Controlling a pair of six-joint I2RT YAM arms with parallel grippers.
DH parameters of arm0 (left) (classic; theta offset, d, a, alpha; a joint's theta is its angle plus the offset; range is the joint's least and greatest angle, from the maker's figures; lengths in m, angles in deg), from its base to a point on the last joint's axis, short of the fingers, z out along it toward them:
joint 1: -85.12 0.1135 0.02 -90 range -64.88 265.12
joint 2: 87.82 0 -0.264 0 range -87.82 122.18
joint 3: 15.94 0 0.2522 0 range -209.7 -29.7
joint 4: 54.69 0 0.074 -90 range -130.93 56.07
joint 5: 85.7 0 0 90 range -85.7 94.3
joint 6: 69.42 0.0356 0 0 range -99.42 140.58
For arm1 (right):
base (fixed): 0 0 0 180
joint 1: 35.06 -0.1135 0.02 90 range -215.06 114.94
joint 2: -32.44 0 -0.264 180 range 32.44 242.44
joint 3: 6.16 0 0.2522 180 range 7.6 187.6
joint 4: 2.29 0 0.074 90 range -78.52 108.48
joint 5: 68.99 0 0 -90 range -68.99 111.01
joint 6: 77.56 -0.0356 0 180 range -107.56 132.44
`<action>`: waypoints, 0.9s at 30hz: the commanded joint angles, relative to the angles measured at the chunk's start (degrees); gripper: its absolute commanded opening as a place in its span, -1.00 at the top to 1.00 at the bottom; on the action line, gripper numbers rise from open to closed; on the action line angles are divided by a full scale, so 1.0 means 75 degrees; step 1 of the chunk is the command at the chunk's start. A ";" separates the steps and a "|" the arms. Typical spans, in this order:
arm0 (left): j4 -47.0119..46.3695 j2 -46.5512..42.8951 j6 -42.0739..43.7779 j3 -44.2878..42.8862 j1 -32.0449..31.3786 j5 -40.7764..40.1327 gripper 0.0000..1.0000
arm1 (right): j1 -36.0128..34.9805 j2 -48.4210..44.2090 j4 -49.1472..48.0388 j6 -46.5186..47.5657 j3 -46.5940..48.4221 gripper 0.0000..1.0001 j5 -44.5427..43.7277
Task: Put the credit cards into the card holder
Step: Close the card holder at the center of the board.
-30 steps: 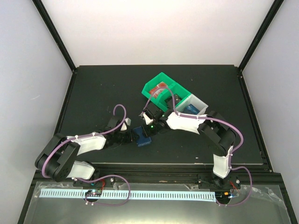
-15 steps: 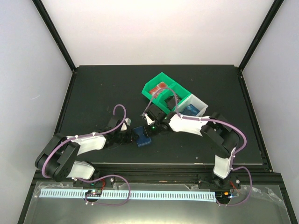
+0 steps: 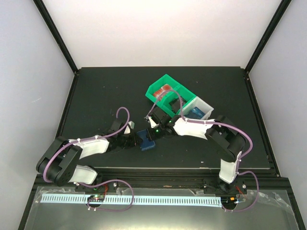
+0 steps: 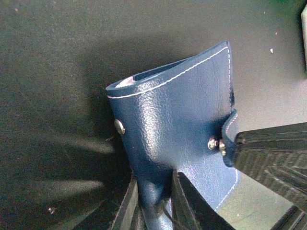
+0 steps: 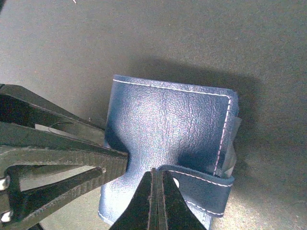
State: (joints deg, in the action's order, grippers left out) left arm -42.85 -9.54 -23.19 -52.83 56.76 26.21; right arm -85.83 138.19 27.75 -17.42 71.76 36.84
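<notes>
While left claw [image 4: 155, 192] grips card holder [image 4: 178, 125], tray [image 3: 156, 83] — credit cards [image 3: 164, 89] inside

Card holder [image 4: 172, 120] dark blue, white stitching, silver snaps; tray [image 3: 157, 84] green and white; table [image 3: 100, 96] black.

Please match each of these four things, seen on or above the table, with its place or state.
Things:
1. dark blue stitched leather-look card holder
2. green and white plastic compartment tray
3. left gripper
4. right gripper

Places or states:
A. shut, tips at the snap tab
B. clamped on the holder's near edge
C. on the black table, between both grippers
D. farthest from the arm bases

Pairs: 1-C, 2-D, 3-B, 4-A
</notes>
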 commanded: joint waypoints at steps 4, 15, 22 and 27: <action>0.0716 0.0302 -0.0009 0.0050 -0.0038 -0.0174 0.62 | -0.0009 0.0372 0.0022 0.0104 0.0212 0.98 0.0244; 0.0712 0.0309 0.0011 0.0072 -0.0027 -0.0168 0.63 | -0.0008 0.0599 -0.0034 0.0025 0.0277 0.98 0.0326; 0.0713 0.0309 0.0023 0.0083 -0.0029 -0.0168 0.64 | 0.0005 0.0652 0.0023 -0.0070 0.0202 0.98 -0.0021; 0.0725 0.0303 0.0025 0.0096 -0.0036 -0.0178 0.65 | 0.0000 0.0727 0.0282 -0.0193 0.0255 0.98 -0.0380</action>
State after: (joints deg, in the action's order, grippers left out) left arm -42.87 -9.30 -23.21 -52.94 56.78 26.32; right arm -85.81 141.01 27.75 -17.97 73.40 38.64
